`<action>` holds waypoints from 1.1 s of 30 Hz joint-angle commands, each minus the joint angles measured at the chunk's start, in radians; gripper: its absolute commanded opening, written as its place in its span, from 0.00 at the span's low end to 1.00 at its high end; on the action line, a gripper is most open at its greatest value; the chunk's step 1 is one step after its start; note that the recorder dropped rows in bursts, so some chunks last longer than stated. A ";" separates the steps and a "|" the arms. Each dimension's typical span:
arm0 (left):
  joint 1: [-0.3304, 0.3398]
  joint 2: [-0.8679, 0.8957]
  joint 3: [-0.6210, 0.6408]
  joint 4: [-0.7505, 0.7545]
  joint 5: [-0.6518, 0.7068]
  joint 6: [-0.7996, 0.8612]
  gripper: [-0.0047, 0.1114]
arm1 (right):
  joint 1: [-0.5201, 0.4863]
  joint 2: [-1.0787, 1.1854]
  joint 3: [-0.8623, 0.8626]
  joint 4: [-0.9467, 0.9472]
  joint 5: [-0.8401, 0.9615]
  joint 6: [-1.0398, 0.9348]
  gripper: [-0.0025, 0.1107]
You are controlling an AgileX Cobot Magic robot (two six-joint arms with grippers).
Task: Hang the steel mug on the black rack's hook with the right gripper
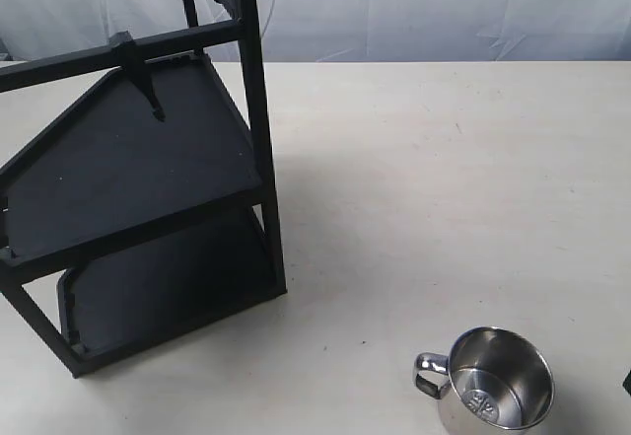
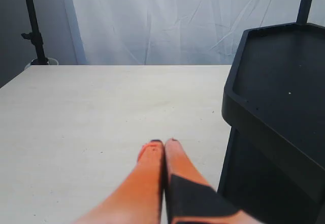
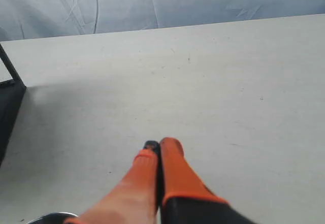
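The steel mug (image 1: 495, 381) stands upright near the front right of the table, its looped handle (image 1: 430, 374) turned toward the rack. A sliver of its rim (image 3: 51, 217) shows in the right wrist view beside my right gripper (image 3: 161, 145), whose orange fingers are shut with nothing between them. The black rack (image 1: 138, 174) fills the left of the exterior view, and the hook (image 1: 146, 80) points down from its upper crossbar. My left gripper (image 2: 164, 142) is shut too and empty, hovering over the table next to the rack's shelf (image 2: 277, 94). Only a small dark bit of my right arm shows in the exterior view.
The pale table (image 1: 444, 179) stretches from the rack to the right edge. A white cloth backdrop (image 1: 424, 6) hangs behind it. A dark stand (image 2: 33, 26) rises beyond the table's far corner in the left wrist view.
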 commanded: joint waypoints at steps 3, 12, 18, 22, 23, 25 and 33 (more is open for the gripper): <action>-0.001 0.004 0.005 -0.007 -0.014 -0.002 0.04 | -0.004 -0.003 0.004 -0.003 -0.011 0.000 0.01; -0.001 0.004 0.005 -0.007 -0.014 -0.002 0.04 | -0.004 -0.003 0.004 -0.021 -0.033 0.000 0.01; -0.001 0.004 0.005 -0.007 -0.014 -0.002 0.04 | -0.004 -0.003 0.004 0.411 -0.324 0.108 0.01; -0.001 0.004 0.005 -0.007 -0.014 -0.002 0.04 | -0.004 -0.003 0.004 0.802 -0.458 0.111 0.01; -0.001 0.004 0.005 -0.007 -0.014 -0.002 0.04 | -0.004 -0.003 0.004 0.865 -0.463 0.111 0.01; -0.001 0.004 0.005 -0.007 -0.014 -0.002 0.04 | -0.004 0.001 0.004 0.894 -0.449 0.104 0.01; -0.001 0.004 0.005 -0.007 -0.014 -0.002 0.04 | -0.004 0.182 -0.133 0.762 -0.258 0.099 0.01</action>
